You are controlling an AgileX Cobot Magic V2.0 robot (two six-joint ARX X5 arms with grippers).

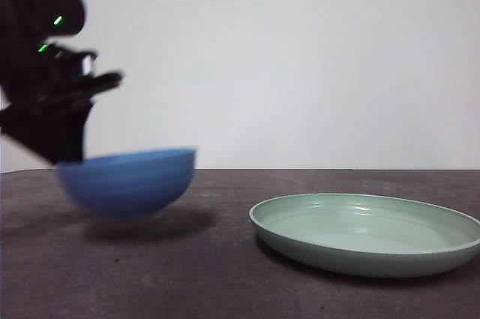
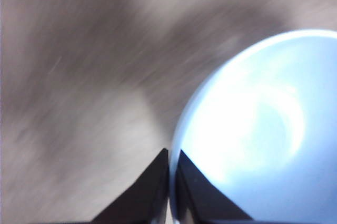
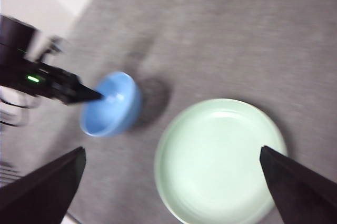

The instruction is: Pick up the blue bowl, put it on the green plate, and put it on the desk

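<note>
Front view: left tool (image 1: 71, 155) lifts the blue bowl (image 1: 129, 181) clear of the tabletop (image 1: 187, 274), with the green plate (image 1: 367, 233) waiting off to the side.

Starting at the left, the left tool is pinched shut on the bowl's rim, one jaw inside and one outside, as the left wrist view shows (image 2: 169, 182); the bowl (image 2: 258, 134) hangs tilted just off the tabletop, its shadow beneath it. The plate lies flat and empty on the bowl's far side from that tool, apart from the bowl, so I judge the coming move to be a sideways carry away from the tool's own side. Being round, neither piece has a long axis to align. The right tool (image 3: 174, 192) hovers high with jaws spread wide, holding nothing, off to the plate's side. Count: one bowl, one plate, two tools.
</note>
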